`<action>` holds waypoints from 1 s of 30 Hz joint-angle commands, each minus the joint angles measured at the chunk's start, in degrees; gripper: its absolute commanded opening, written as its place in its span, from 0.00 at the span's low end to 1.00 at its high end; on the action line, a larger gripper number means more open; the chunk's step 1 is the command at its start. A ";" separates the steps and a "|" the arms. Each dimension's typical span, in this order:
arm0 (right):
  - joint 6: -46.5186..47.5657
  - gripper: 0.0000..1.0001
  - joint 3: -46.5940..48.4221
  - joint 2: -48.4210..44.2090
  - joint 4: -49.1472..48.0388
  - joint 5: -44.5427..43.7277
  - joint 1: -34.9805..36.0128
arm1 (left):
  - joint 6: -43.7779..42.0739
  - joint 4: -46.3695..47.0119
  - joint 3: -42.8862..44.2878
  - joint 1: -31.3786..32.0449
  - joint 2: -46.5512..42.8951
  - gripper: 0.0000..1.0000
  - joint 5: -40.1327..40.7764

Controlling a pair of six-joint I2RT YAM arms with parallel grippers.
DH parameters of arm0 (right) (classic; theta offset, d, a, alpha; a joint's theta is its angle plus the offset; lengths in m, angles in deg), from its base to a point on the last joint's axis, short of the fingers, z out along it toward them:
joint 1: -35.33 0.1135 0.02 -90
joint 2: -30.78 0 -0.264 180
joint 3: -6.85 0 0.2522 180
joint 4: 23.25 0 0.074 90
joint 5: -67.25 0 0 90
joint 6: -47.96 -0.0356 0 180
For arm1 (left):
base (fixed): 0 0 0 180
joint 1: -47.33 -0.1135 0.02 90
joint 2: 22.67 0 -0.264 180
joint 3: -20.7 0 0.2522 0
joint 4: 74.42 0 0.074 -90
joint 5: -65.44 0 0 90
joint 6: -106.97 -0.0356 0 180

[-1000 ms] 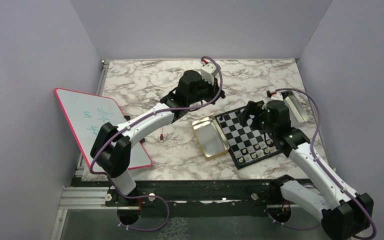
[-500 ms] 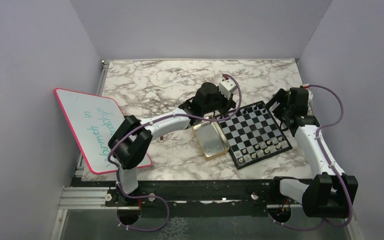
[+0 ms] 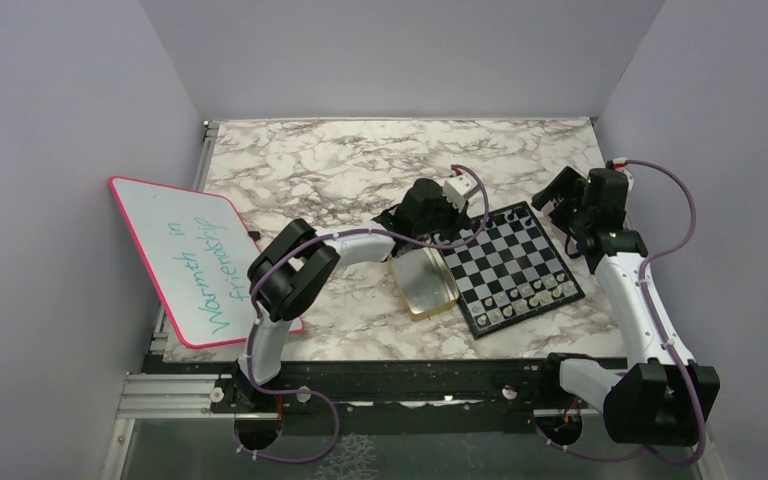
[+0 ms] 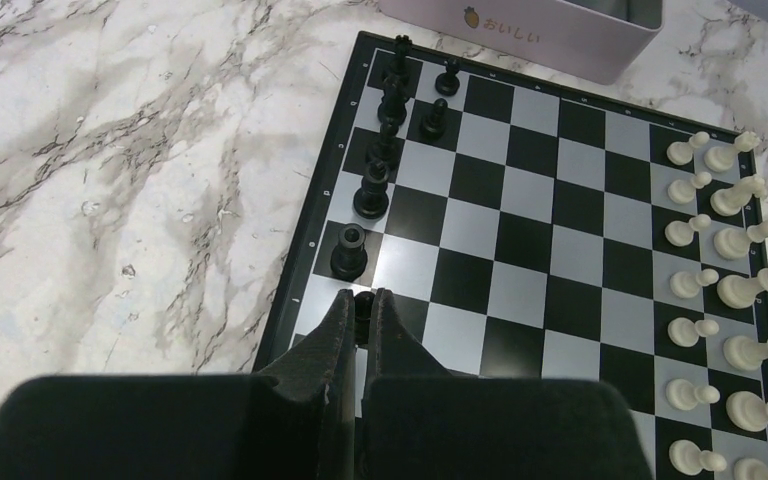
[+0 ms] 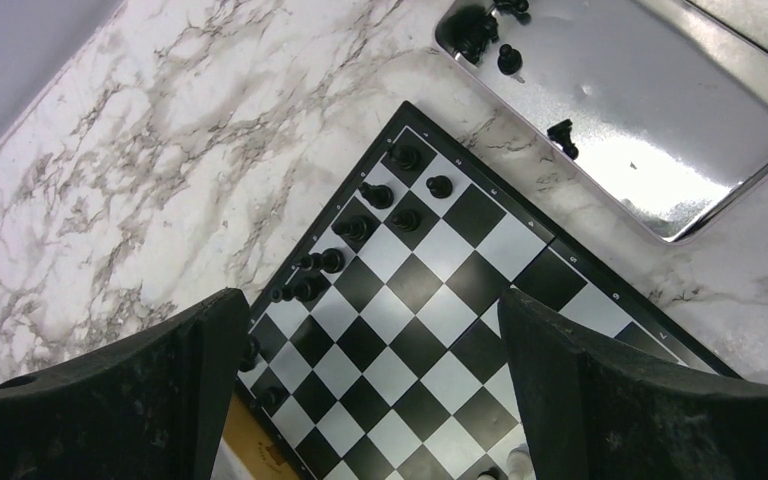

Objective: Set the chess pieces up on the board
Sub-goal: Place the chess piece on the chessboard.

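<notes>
The board (image 3: 510, 262) lies right of centre; it also shows in the left wrist view (image 4: 560, 230) and the right wrist view (image 5: 430, 300). White chess pieces (image 4: 720, 250) fill its near rows (image 3: 525, 295). Several black pieces (image 4: 373, 190) stand along the far edge (image 5: 360, 225). My left gripper (image 3: 448, 232) is at the board's left corner, shut (image 4: 364, 298) on a small black piece (image 4: 364, 305) just above a square. My right gripper (image 3: 552, 196) is open and empty (image 5: 375, 300), high over the board's far right side.
A silver tin half (image 5: 640, 110) with a few loose black pieces (image 5: 505, 60) lies to the right of the board. A gold tin (image 3: 422, 280) touches the board's left edge. A pink-rimmed whiteboard (image 3: 200, 260) lies at the left.
My left arm swung from the far table down to the board's left corner. My right arm drew back from over the board to its far right side.
</notes>
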 commanded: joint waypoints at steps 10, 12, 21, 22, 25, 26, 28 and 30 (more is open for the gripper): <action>1.70 1.00 -1.37 -0.52 -2.47 3.64 -0.39 | 2.51 8.50 2.36 0.20 4.88 0.00 -0.21; 1.74 1.00 -1.32 -0.70 -2.47 3.76 -0.37 | 2.87 8.95 1.84 0.17 4.99 0.00 0.35; 2.31 1.00 -1.82 -1.88 -2.43 3.36 -0.43 | 2.05 10.32 -0.24 0.18 5.46 0.00 1.60; 2.36 1.00 -1.91 -1.96 -2.45 3.21 -0.44 | 1.79 10.27 -0.21 0.21 5.55 0.00 1.84; 2.08 1.00 -1.57 -2.07 -2.27 3.62 -0.43 | 1.23 10.24 -0.33 0.17 5.83 0.00 2.47; 1.96 1.00 -1.59 -2.21 -2.29 3.85 -0.40 | 1.18 10.26 -0.45 0.17 5.72 0.00 2.56; 1.84 1.00 -1.71 -2.35 -2.55 4.20 -0.37 | 1.15 10.27 -0.55 0.17 5.81 0.00 2.68; 1.99 1.00 -1.71 -2.43 -2.46 4.28 -0.38 | 1.04 10.29 -0.72 0.21 5.88 0.00 3.00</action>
